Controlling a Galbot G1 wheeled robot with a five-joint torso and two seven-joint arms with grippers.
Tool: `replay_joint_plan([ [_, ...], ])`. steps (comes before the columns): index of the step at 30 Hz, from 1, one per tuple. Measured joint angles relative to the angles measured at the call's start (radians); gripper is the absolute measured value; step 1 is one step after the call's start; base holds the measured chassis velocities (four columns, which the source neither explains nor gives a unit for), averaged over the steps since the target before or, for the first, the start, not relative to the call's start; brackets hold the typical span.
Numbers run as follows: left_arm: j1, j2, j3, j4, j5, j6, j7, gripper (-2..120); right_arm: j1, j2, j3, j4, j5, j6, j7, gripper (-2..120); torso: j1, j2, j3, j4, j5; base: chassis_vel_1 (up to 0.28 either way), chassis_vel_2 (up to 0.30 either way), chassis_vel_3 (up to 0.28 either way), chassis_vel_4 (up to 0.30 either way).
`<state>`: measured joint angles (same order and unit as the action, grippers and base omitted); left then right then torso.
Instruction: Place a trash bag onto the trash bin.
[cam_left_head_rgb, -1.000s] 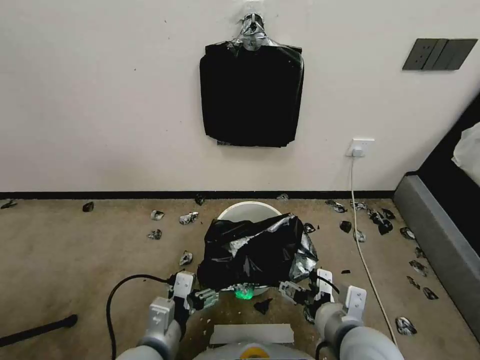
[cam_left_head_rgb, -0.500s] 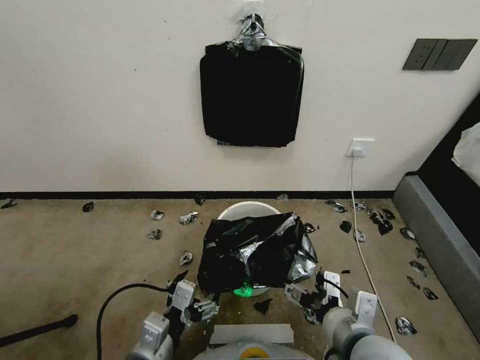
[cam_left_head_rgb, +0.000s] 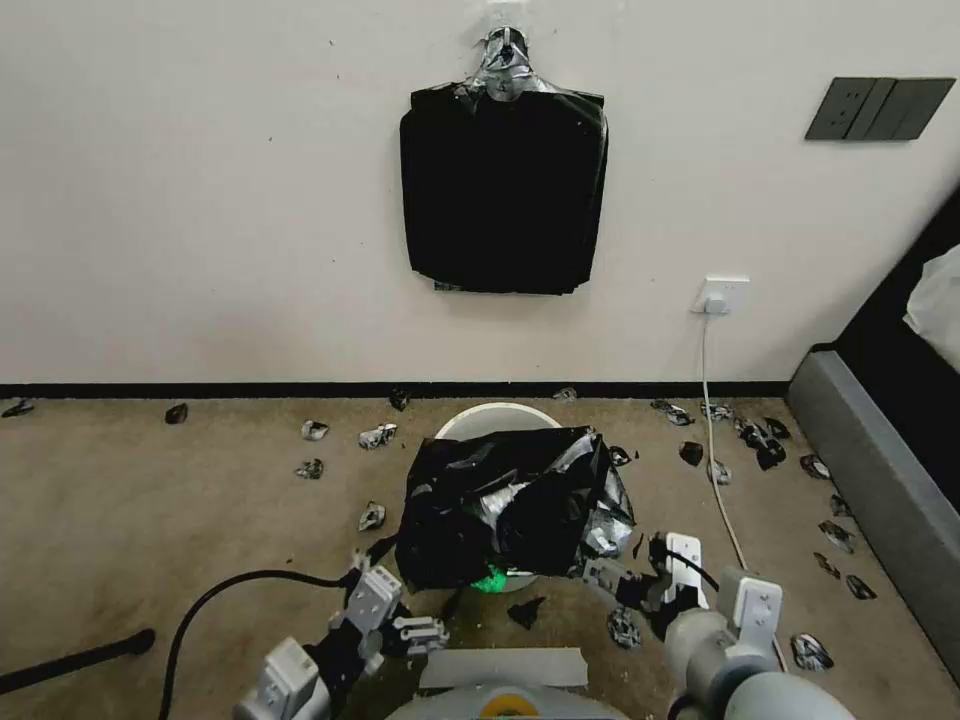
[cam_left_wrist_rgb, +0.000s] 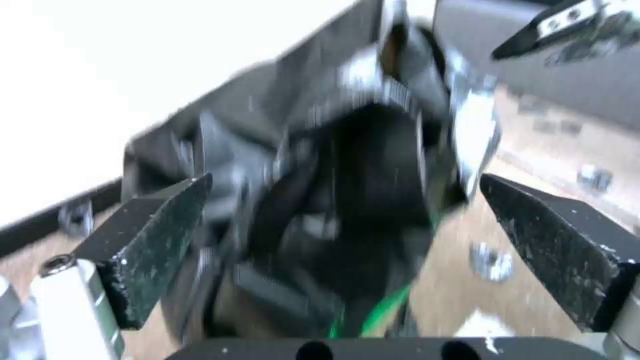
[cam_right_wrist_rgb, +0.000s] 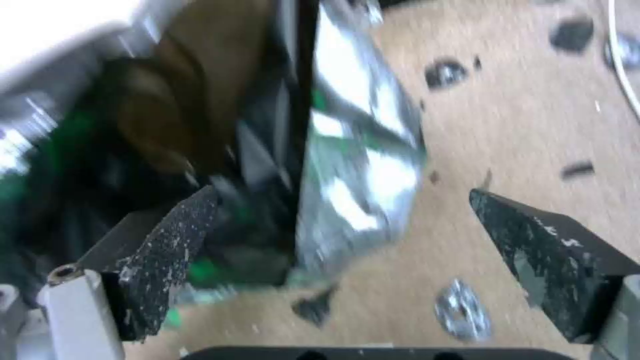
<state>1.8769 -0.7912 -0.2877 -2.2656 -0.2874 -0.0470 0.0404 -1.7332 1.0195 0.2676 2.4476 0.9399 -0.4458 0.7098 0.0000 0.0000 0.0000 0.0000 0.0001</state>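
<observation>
Glossy, crinkled trash bag (cam_left_head_rgb: 507, 505) draped over trash bin (cam_left_head_rgb: 497, 422) (far rim bare). Left pincer (cam_left_head_rgb: 428, 633) and right pincer (cam_left_head_rgb: 607, 578), both wide, empty, drawn back since.

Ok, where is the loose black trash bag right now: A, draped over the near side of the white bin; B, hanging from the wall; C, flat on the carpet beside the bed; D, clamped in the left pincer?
A: the trash bag lies crumpled over the near part of the trash bin, whose far rim is bare, and both the left pincer and right pincer are open, off the bag.
</observation>
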Motion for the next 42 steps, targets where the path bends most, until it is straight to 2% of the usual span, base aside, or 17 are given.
replay_joint_plan([
  [3, -0.001, -0.019, -0.029, -0.001, -0.025, -0.089, 0.052, 100, -0.001, -0.016, 0.061, 0.037, -0.009, 0.025, -0.088, 100, 0.000, 0.000, 0.000, -0.0002, 0.0000, 0.000, 0.000, 0.000, 0.000],
  [5, -0.006, -0.041, -0.037, -0.006, -0.059, -0.127, 0.051, 100, 0.006, -0.032, 0.090, 0.044, -0.017, 0.044, -0.139, 100, 0.000, 0.000, 0.000, -0.0003, 0.0000, 0.000, 0.000, 0.000, 0.000],
  [8, -0.038, -0.135, -0.063, -0.015, -0.091, -0.175, -0.022, 100, 0.072, -0.099, 0.157, 0.019, -0.035, 0.076, -0.303, 100, 0.000, 0.000, 0.000, -0.0003, -0.0003, 0.000, 0.000, 0.000, 0.000],
  [9, -0.038, -0.135, -0.063, -0.015, -0.091, -0.175, -0.022, 100, 0.072, -0.099, 0.157, 0.019, -0.035, 0.076, -0.303, 100, 0.000, 0.000, 0.000, -0.0003, -0.0003, 0.000, 0.000, 0.000, 0.000],
  [10, -0.044, -0.169, -0.073, -0.017, -0.079, -0.178, -0.050, 100, 0.109, -0.126, 0.167, -0.006, -0.040, 0.075, -0.359, 100, 0.000, 0.000, 0.000, -0.0004, 0.0003, 0.000, 0.000, 0.000, 0.000],
  [12, -0.046, -0.247, -0.095, -0.023, -0.055, -0.173, -0.112, 100, 0.201, -0.190, 0.185, -0.062, -0.043, 0.011, -0.487, 100, 0.000, 0.000, 0.000, -0.0001, 0.0003, 0.000, 0.000, 0.000, 0.000],
  [13, -0.046, -0.247, -0.095, -0.023, -0.055, -0.173, -0.112, 100, 0.201, -0.190, 0.185, -0.062, -0.043, 0.011, -0.487, 100, 0.000, 0.000, 0.000, -0.0001, 0.0003, 0.000, 0.000, 0.000, 0.000],
  [14, -0.042, -0.281, -0.105, -0.026, -0.046, -0.166, -0.134, 100, 0.254, -0.217, 0.180, -0.090, -0.044, -0.026, -0.546, 100, 0.000, 0.000, 0.000, -0.0001, 0.0001, 0.000, 0.000, 0.000, 0.000],
  [16, -0.024, -0.347, -0.130, -0.029, -0.022, -0.159, -0.166, 100, 0.380, -0.265, 0.117, -0.160, -0.075, -0.082, -0.649, 100, 0.000, 0.000, 0.000, -0.0001, 0.0001, 0.000, 0.000, 0.000, 0.000],
  [17, -0.024, -0.347, -0.130, -0.029, -0.022, -0.159, -0.166, 100, 0.380, -0.265, 0.117, -0.160, -0.075, -0.082, -0.649, 100, 0.000, 0.000, 0.000, -0.0001, 0.0001, 0.000, 0.000, 0.000, 0.000],
  [20, 0.018, -0.408, -0.158, -0.036, 0.013, -0.158, -0.176, 100, 0.567, -0.303, -0.028, -0.279, -0.124, -0.110, -0.753, 100, 0.000, 0.000, 0.000, 0.0000, 0.0002, 0.000, 0.000, 0.000, 0.000],
  [22, 0.036, -0.424, -0.167, -0.038, 0.033, -0.161, -0.176, 100, 0.643, -0.306, -0.082, -0.328, -0.130, -0.117, -0.775, 100, 0.000, 0.000, 0.000, 0.0000, 0.0004, 0.000, 0.000, 0.000, 0.000],
  [25, 0.075, -0.452, -0.184, -0.048, 0.067, -0.165, -0.176, 100, 0.853, -0.289, -0.254, -0.473, -0.133, -0.122, -0.831, 100, 0.000, 0.000, 0.000, 0.0001, 0.0001, 0.000, 0.000, 0.000, 0.000],
  [26, 0.075, -0.452, -0.184, -0.048, 0.067, -0.165, -0.176, 100, 0.853, -0.289, -0.254, -0.473, -0.133, -0.122, -0.831, 100, 0.000, 0.000, 0.000, 0.0001, 0.0001, 0.000, 0.000, 0.000, 0.000],
  [30, 0.100, -0.475, -0.208, -0.061, 0.071, -0.164, -0.175, 100, 1.062, -0.237, -0.438, -0.657, -0.130, -0.128, -0.899, 100, 0.000, 0.000, 0.000, 0.0001, 0.0000, 0.000, 0.000, 0.000, 0.000],
  [35, 0.127, -0.475, -0.240, -0.075, 0.070, -0.162, -0.172, 100, 1.208, -0.205, -0.570, -0.795, -0.135, -0.129, -0.979, 100, 0.000, 0.000, 0.000, 0.0001, 0.0000, 0.000, 0.000, 0.000, 0.000],
  [42, 0.135, -0.476, -0.258, -0.072, 0.059, -0.162, -0.172, 100, 1.304, -0.163, -0.672, -0.933, -0.216, -0.127, -1.093, 100, 0.000, 0.000, 0.000, 0.0000, -0.0002, 0.000, 0.000, 0.000, 0.000],
])
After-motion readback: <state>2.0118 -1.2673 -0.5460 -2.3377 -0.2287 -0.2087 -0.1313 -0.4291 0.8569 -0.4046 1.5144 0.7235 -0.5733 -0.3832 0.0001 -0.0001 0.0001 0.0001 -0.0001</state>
